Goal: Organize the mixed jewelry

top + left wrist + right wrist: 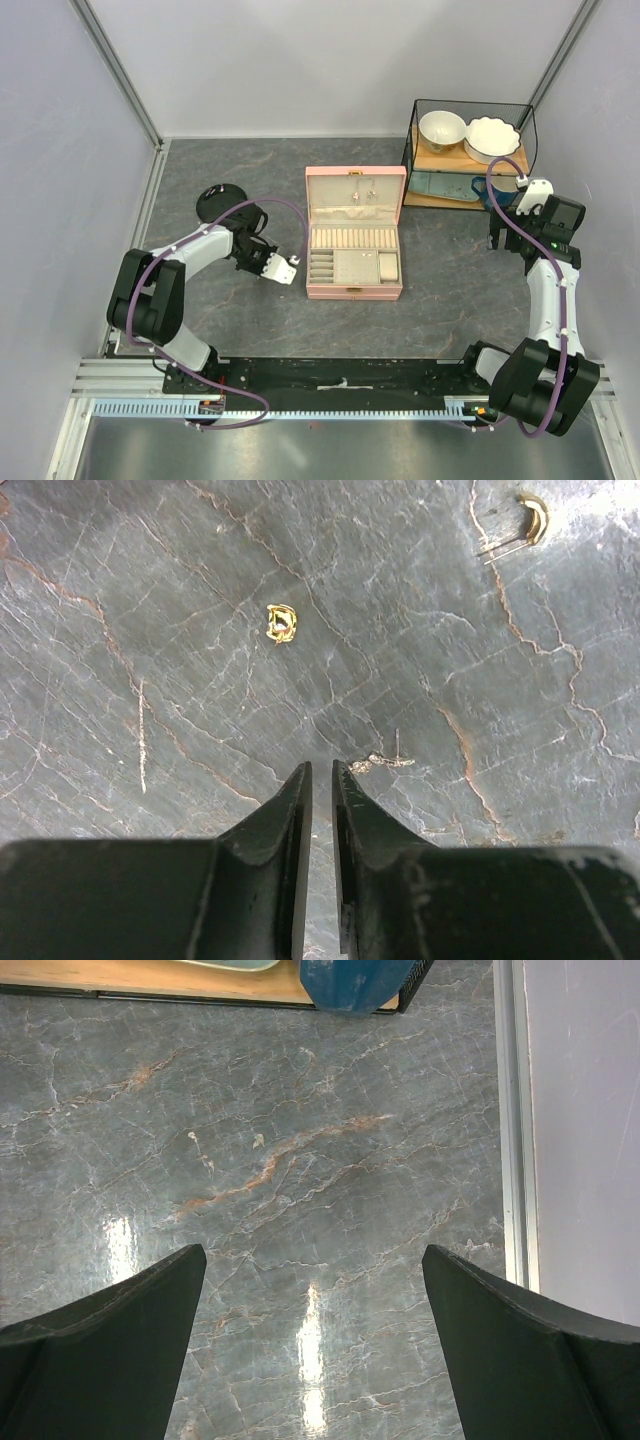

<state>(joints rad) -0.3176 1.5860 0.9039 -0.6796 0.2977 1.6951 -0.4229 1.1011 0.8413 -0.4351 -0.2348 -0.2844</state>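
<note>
**Left gripper low over scattered jewelry, right gripper wide open**

The mixed jewelry lies loose on the dark grey, marble-veined tabletop [450,300], seen in the left wrist view. It shows three tiny pieces there:

- A small gold D-shaped piece [282,622] sits alone, well ahead of the fingers.
- A gold hoop with a thin pin [535,518] is off at the far right corner of that view.
- A pale, thin metallic piece [385,762] lies just beside the tip of the right-hand finger. Whether it touches the finger is too fine to tell.

The left gripper [320,767] points down at the tabletop. Its jaws are drawn almost together with only a narrow slit between them, and nothing is visible in that slit.

From above, the left arm reaches between a black round dish [222,200] and a pink rectangular jewelry box [355,235]. The box stands open, with its ring rolls and small compartments exposed.

The right gripper [313,1255] is spread wide and holds nothing, over bare tabletop close to the right wall. Ahead of it are the edge of a wooden board [150,980] and a blue object [350,985].
</note>
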